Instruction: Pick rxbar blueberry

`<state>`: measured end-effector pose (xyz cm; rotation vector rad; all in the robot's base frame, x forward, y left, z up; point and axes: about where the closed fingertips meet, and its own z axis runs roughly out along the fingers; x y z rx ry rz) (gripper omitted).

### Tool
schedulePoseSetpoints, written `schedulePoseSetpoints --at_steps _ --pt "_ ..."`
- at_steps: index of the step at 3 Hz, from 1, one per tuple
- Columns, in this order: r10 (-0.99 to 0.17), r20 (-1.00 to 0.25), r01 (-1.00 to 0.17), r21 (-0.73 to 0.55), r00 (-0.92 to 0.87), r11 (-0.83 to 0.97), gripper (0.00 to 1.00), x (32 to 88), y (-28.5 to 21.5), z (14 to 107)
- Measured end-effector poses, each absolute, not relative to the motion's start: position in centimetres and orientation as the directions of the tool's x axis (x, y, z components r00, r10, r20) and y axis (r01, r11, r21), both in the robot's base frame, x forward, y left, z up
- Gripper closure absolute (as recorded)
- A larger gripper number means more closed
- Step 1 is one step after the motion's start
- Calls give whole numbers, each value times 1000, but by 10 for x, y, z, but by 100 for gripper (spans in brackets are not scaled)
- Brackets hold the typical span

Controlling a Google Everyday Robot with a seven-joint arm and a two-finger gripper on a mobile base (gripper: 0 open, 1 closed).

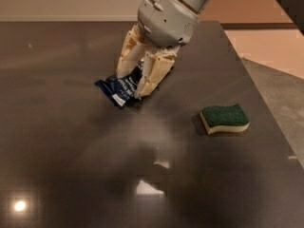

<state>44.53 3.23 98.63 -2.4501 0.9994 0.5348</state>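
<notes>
The rxbar blueberry (114, 90) is a small dark navy bar with pale text and a white patch. It is pinched between the cream fingers (151, 75) of my gripper (132, 85), and its free end sticks out to the left. The gripper hangs from the grey-white arm at the top middle and is shut on the bar. The bar seems held a little above the dark table (71, 165). The wider blue bag is partly hidden behind the gripper.
A green and yellow sponge (224, 118) lies on the table to the right of the gripper. The table's right edge (259, 99) runs diagonally, with pale floor (280, 75) beyond it. Ceiling lights glint on the near surface.
</notes>
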Motion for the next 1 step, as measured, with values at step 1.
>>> schedulePoseSetpoints --at_steps 1 --pt "-554 -499 -728 -273 667 -629 100 450 38 988"
